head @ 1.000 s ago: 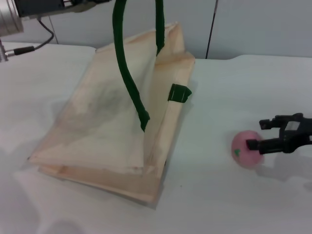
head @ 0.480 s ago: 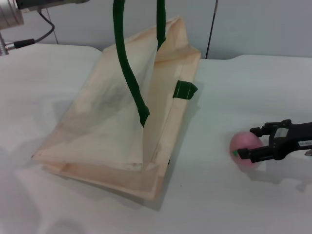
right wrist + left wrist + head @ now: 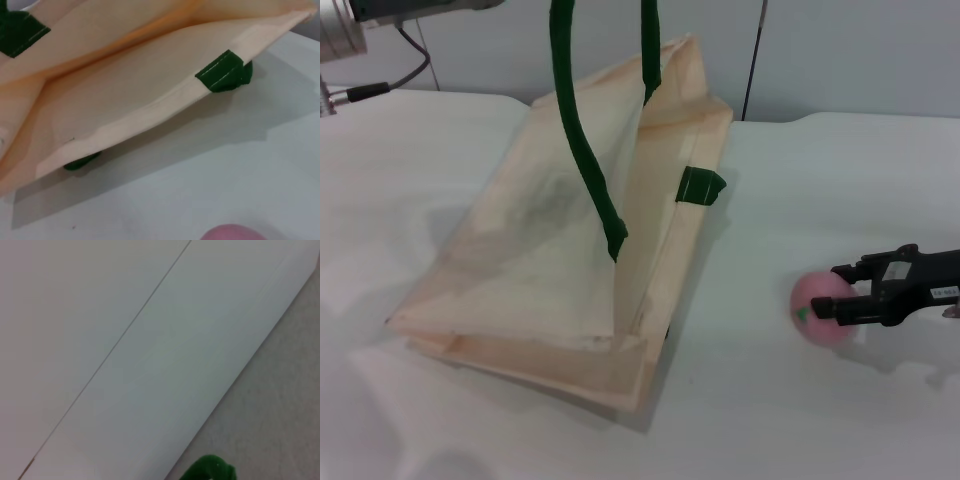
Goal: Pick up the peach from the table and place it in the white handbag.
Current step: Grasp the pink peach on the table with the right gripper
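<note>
Head view: looking forward and down across the table (image 3: 750, 420), taking in the white handbag (image 3: 550, 260) and the peach (image 3: 820, 305). Right wrist view: sitting low and close, facing the handbag's open side, sharing the peach's top edge (image 3: 232, 232). Left wrist view: pointing at a plain wall, catching only a green handle (image 3: 210, 470).

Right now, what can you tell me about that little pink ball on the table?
It is the peach, a small, round, smooth pink toy with a tiny green leaf mark on its side. It sits on the white table, well to the right of the white handbag. The right hand straddles it with open black fingers; actual contact cannot be judged.
</note>
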Robot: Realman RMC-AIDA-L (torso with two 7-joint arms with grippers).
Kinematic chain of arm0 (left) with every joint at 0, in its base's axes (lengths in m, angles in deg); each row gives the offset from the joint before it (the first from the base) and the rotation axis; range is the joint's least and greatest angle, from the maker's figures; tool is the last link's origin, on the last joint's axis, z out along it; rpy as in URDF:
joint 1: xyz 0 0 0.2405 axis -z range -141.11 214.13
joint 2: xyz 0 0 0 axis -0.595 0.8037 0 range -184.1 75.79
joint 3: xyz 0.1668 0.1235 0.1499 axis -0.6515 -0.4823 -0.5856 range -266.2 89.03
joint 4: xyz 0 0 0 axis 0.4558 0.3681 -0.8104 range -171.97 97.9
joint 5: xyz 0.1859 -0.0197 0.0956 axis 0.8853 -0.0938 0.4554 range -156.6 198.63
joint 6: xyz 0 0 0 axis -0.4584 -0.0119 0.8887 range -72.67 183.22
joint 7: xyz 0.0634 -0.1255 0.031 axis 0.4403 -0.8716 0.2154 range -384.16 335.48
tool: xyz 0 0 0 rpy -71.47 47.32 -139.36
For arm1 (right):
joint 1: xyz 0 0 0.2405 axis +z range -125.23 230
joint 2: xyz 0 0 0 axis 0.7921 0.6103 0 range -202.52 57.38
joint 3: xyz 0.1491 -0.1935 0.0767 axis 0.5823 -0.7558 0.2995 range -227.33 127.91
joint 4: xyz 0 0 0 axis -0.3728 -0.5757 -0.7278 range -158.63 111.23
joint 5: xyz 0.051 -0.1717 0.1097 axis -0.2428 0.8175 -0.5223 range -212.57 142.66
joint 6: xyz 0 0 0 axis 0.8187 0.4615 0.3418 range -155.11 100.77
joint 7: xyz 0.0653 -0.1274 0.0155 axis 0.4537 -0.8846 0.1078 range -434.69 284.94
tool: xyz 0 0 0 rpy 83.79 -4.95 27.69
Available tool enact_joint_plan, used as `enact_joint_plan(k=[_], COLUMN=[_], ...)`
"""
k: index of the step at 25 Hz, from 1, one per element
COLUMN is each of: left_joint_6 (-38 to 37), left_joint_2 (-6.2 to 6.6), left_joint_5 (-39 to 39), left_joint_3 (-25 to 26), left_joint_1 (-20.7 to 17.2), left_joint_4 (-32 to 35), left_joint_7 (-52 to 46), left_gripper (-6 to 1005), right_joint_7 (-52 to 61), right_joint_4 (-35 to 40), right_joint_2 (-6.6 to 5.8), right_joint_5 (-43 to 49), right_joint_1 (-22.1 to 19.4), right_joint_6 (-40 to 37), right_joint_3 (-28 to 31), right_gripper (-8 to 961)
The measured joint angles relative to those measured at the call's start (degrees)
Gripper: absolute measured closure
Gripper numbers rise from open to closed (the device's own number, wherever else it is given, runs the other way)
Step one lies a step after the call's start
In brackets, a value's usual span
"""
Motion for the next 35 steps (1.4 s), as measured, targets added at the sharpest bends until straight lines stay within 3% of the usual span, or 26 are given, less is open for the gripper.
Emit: enact_joint_plan(k=[2, 7, 13, 24, 35], left_joint_6=[0.0, 0.1, 0.2, 0.1, 0.0], left_joint_2=[0.00, 0.00, 0.00, 0.22, 0.35], left_joint_5=[0.0, 0.0, 0.0, -0.1, -0.1], left_joint_3=[0.0, 0.0, 0.0, 0.0, 0.1], left_joint_1=[-0.1, -0.3, -0.4, -0.5, -0.5], left_joint_4=[0.0, 0.0, 0.0, 0.0, 0.0], left_joint_7=[0.0, 0.0, 0.0, -0.1, -0.4], left_gripper=[868, 865, 861, 854, 848], right_joint_7=[0.1, 0.2, 0.3, 0.2, 0.1], right_joint_4=[0.1, 0.3, 0.4, 0.4, 2.4], right_joint_2=[-0.01, -0.01, -0.01, -0.01, -0.11], right_joint_5=[0.0, 0.0, 0.0, -0.1, -2.2], right_joint_1=[0.1, 0.2, 0.3, 0.5, 0.6], right_joint_6=[0.0, 0.0, 0.2, 0.3, 0.4], right_joint_3=[0.0, -0.1, -0.1, -0.8, -0.4], right_gripper=[149, 358, 456, 527, 531])
